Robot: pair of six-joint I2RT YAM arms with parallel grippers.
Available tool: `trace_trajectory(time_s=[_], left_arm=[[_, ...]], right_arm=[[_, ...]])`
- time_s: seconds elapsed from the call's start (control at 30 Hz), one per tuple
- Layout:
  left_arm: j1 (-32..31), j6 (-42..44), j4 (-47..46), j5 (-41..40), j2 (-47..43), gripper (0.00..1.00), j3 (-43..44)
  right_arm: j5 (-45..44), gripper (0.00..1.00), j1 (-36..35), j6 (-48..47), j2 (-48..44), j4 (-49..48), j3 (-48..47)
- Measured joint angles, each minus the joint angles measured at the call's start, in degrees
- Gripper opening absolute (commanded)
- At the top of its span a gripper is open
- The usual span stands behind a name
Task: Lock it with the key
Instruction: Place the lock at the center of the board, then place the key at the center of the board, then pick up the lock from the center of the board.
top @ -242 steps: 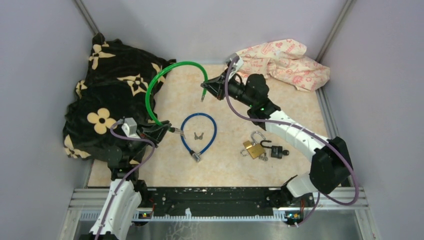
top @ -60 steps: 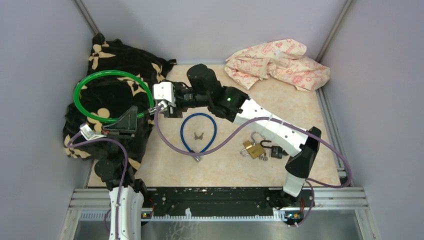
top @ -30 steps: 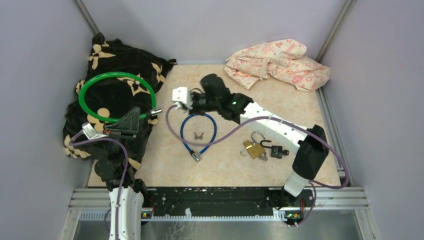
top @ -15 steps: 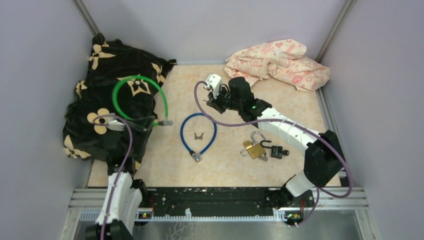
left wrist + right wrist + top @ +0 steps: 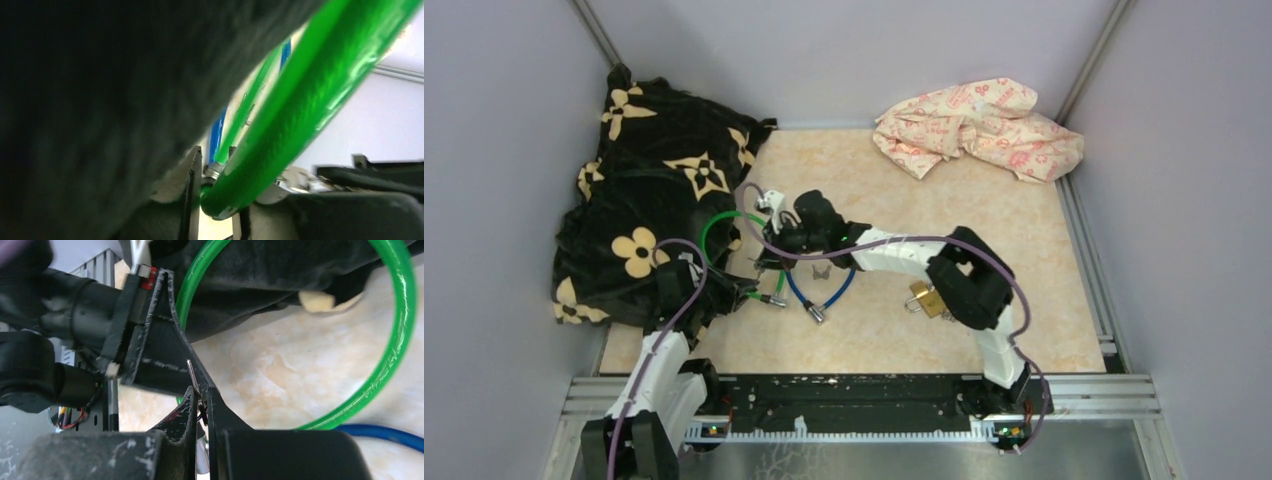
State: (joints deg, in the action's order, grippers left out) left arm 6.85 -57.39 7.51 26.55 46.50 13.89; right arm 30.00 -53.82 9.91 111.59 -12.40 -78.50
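A green cable lock [image 5: 721, 232] lies partly on the black flowered cloth, with its metal end [image 5: 774, 298] near the table. My left gripper [image 5: 736, 292] is shut on the green cable close to that end. In the left wrist view the cable [image 5: 300, 100] crosses the right part of the frame and runs between the jaws [image 5: 218, 197]. My right gripper [image 5: 769, 264] reaches across beside the left one. In the right wrist view it [image 5: 200, 407] is shut on a thin metal key [image 5: 192, 376], which points toward the left gripper's black finger [image 5: 160, 340]. The green loop [image 5: 397, 340] curves behind.
A blue cable lock [image 5: 829, 285] lies right of the grippers, under the right arm, and shows in the wrist view [image 5: 385, 434]. A brass padlock [image 5: 929, 298] sits by the right arm's elbow. The black flowered cloth [image 5: 644, 190] fills the left, and a pink patterned cloth [image 5: 979, 120] the back right.
The left gripper brought the green cable lock down from over the black cloth toward the table's near left. The right arm swung from the back middle to just beside it.
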Motion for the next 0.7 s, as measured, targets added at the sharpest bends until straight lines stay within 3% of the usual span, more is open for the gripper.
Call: trace_trajectory(time_s=[0.13,0.17,0.23,0.27,0.3,0.4,0.57,0.7], left_arm=[[-0.11,-0.55,1.7,-0.42,-1.68,0.58,-0.98],[-0.17,-0.17,2.69,-1.22,-2.1,0.63,-1.01],[-0.07,-0.42,4.72,-1.92,-3.15,0.73,-1.46],[-0.13,-0.63,5.22,-1.92,-3.8,0.9,-1.44],[-0.13,-0.96,5.88,-2.05,-4.68,0.98,-1.31],[-0.13,-1.05,10.58,-3.13,-6.71,0.99,-0.44],[-0.09,-2.12,18.14,-6.45,-9.88,0.99,2.71],[0.07,-2.67,23.61,-10.47,-12.09,0.99,4.42]], right_arm=[[-0.33,0.0,-1.7,2.67,9.35,3.04,-6.86],[-1.07,0.08,-1.95,3.02,10.86,3.93,-8.02],[-2.21,0.36,-1.88,3.13,12.28,6.14,-10.01],[-2.43,0.47,-1.77,3.06,12.87,7.41,-11.06],[-2.58,0.57,-1.55,2.91,13.55,8.85,-12.24],[-4.9,0.87,-0.81,2.01,14.62,12.31,-14.73],[-7.13,0.89,1.33,0.13,12.81,18.34,-15.1],[-13.77,0.87,3.91,-0.94,4.68,23.41,-9.99]])
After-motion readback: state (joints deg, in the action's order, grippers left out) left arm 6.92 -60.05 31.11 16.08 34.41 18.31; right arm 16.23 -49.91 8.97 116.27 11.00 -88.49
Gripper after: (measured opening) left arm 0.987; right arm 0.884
